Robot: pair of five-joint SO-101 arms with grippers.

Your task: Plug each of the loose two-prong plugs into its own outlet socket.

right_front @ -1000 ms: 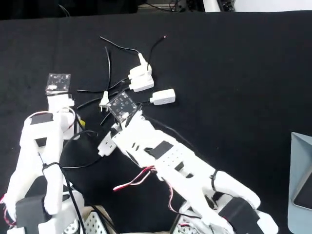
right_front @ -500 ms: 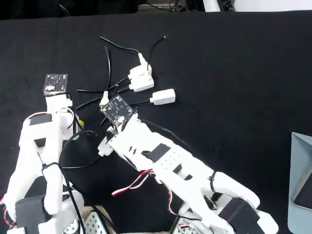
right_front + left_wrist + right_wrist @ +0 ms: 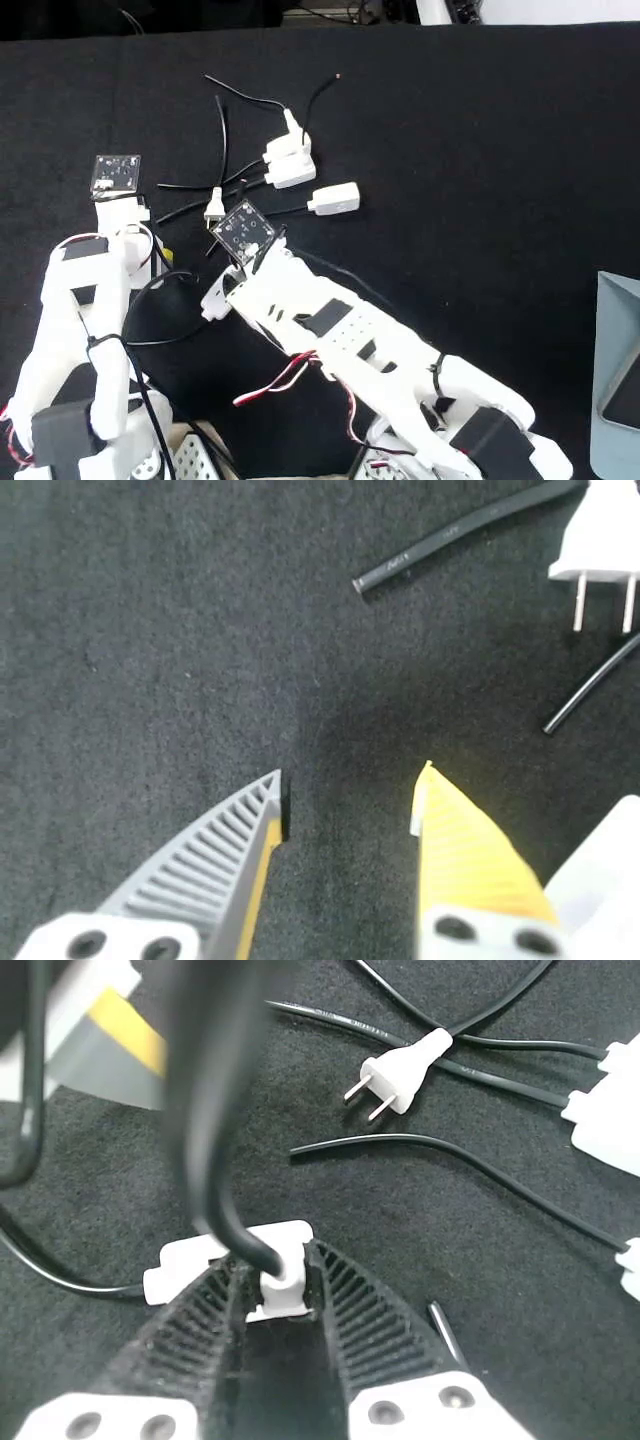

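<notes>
My right gripper (image 3: 272, 1265) is shut on a white plug (image 3: 283, 1243) whose thick black cord rises toward the camera. In the high view that plug (image 3: 214, 297) lies at the tip of the right arm, near the table's front left. A loose two-prong plug (image 3: 402, 1073) lies beyond it, also seen as the loose plug (image 3: 214, 207) and the loose plug (image 3: 600, 540). My left gripper (image 3: 345, 800) hangs open over bare black cloth, with nothing between its fingers. White outlet sockets (image 3: 290, 160) sit behind, and another socket (image 3: 335, 198) lies to their right.
Thin black cords (image 3: 225, 120) fan out behind and left of the sockets, and one cut cord end (image 3: 365, 582) lies close ahead of the left gripper. A grey bin (image 3: 618, 380) stands at the right edge. The two arms are close together at the front left.
The right arm's tip has shifted a little toward the front with the plug still gripped. The left arm has barely moved.
</notes>
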